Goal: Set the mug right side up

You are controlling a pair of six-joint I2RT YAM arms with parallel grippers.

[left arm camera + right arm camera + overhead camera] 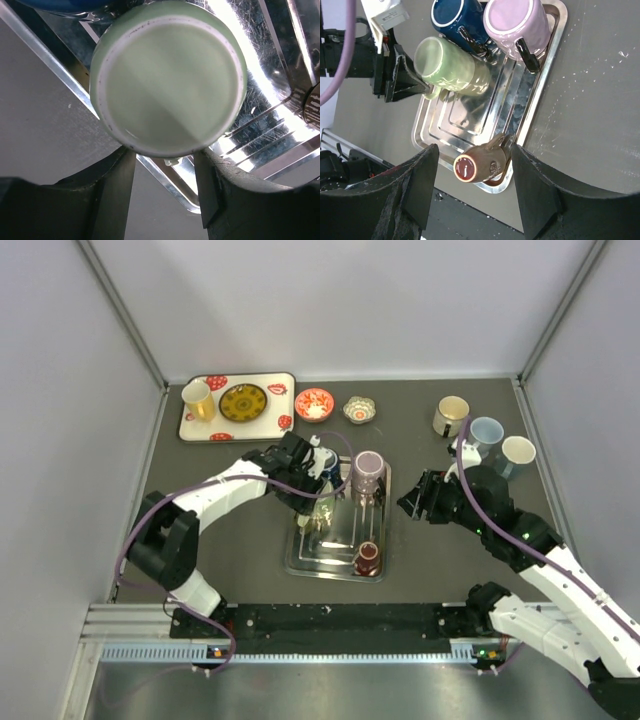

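Observation:
A pale green mug (447, 67) stands upside down on the metal tray (530, 107), its flat base (170, 80) filling the left wrist view. My left gripper (165, 162) is at its lower edge with the fingers (117, 195) apart. A bit of the mug's handle shows in the gap, touching neither finger. Upside-down blue (457, 20), pink (512, 25) and brown (480, 162) mugs share the tray. My right gripper (474, 150) hovers open over the table to the right of the metal tray, holding nothing.
A patterned tray (237, 405) with a yellow cup and a dark plate sits at the back left. Two small bowls (314, 404) lie behind the metal tray. Three upright mugs (485, 432) stand at the back right, near the right wall.

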